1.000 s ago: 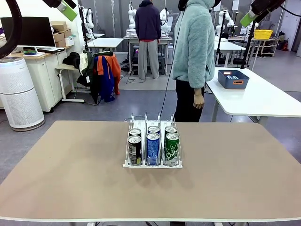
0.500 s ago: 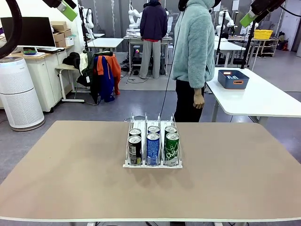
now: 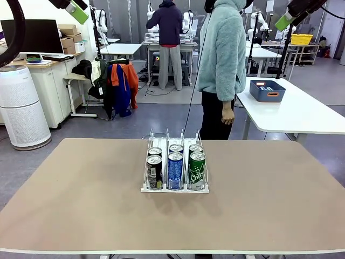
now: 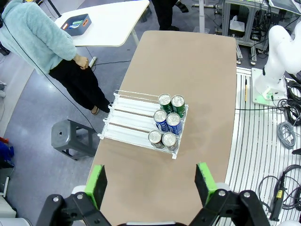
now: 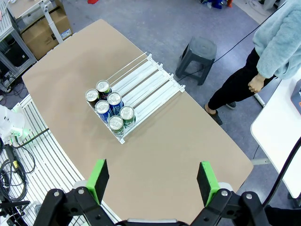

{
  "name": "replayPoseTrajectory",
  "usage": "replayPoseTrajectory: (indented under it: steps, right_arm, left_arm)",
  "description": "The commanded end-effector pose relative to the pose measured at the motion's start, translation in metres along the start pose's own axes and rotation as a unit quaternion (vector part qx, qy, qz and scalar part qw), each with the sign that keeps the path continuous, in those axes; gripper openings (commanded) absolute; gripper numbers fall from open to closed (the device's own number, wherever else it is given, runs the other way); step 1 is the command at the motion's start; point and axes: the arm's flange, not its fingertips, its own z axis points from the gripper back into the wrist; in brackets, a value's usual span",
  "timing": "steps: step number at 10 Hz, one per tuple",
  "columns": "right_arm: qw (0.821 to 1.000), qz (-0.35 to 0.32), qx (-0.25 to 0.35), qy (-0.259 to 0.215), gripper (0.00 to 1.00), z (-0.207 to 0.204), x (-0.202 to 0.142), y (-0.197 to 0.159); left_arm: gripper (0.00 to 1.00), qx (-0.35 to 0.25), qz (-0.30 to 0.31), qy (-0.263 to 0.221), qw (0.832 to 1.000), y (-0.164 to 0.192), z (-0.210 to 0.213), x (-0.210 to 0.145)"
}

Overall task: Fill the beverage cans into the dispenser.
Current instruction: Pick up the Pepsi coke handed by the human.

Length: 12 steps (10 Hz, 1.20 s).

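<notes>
The white wire dispenser [image 3: 173, 141] stands at the middle of the brown table, with several cans in its three lanes: dark ones [image 3: 154, 171] on the left, blue ones [image 3: 175, 170] in the middle, green ones [image 3: 196, 170] on the right. From the wrist views the same dispenser [image 4: 127, 123] [image 5: 149, 84] shows far below with the cans [image 4: 167, 123] [image 5: 109, 109] at its front lip. My left gripper [image 4: 151, 181] is open high above the table. My right gripper [image 5: 153, 181] is open too, also high up. Green pads and black gripper parts reach the front view's top corners.
A person in a pale fleece [image 3: 223, 59] stands at the table's far edge, arms down. A grey stool [image 5: 202, 51] sits beside that person. A blue bin [image 3: 267, 90] rests on a white table at the right. Bare brown tabletop [image 3: 70, 194] surrounds the dispenser.
Nothing on the table has moved and both arms stay still. Only a person far in the background has shifted about.
</notes>
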Motion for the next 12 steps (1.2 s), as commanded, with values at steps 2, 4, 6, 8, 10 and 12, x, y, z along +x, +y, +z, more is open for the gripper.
replayPoseTrajectory:
  steps: [2,4,6,8,10,12]
  right_arm:
    - [1.0,-0.004,0.0,-0.001,1.0,0.0006,0.0,0.0]
    - [1.0,-0.004,0.0,-0.001,1.0,0.0006,0.0,0.0]
    - [1.0,-0.004,0.0,-0.001,1.0,0.0006,0.0,0.0]
    - [1.0,-0.004,0.0,-0.001,1.0,0.0006,0.0,0.0]
    - [1.0,-0.004,0.0,-0.001,1.0,0.0006,0.0,0.0]
    - [1.0,-0.004,0.0,-0.001,1.0,0.0006,0.0,0.0]
  left_arm:
    - [1.0,-0.006,0.002,-0.007,1.0,-0.0001,0.0009,-0.0006]
    - [1.0,-0.006,0.002,-0.007,1.0,-0.0001,0.0009,-0.0006]
    - [1.0,-0.006,0.002,-0.007,1.0,-0.0001,0.0009,-0.0006]
    - [1.0,-0.006,0.002,-0.007,1.0,-0.0001,0.0009,-0.0006]
    - [1.0,-0.006,0.002,-0.007,1.0,-0.0001,0.0009,-0.0006]
    - [1.0,-0.006,0.002,-0.007,1.0,-0.0001,0.0009,-0.0006]
